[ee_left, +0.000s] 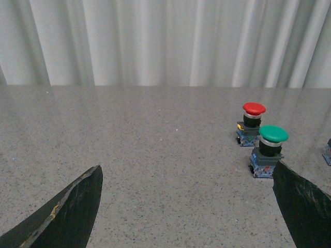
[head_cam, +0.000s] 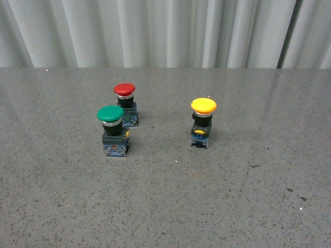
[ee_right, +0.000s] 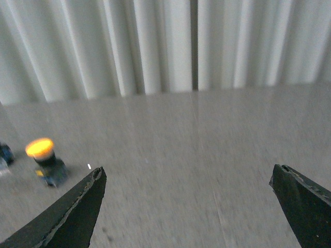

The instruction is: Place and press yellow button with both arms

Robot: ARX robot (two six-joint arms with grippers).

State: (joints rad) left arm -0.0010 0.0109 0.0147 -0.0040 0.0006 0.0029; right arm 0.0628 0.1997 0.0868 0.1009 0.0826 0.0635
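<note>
Yellow button (head_cam: 203, 123) upright on the tabletop (head_cam: 165, 212), right of the green button (head_cam: 113, 129), likely nearer right jaws than left jaws; both pairs apart, empty.

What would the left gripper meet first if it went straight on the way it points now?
Probably nothing: the left gripper faces bare table up to the curtain. One finger might clip the green button; depth is unclear.
</note>
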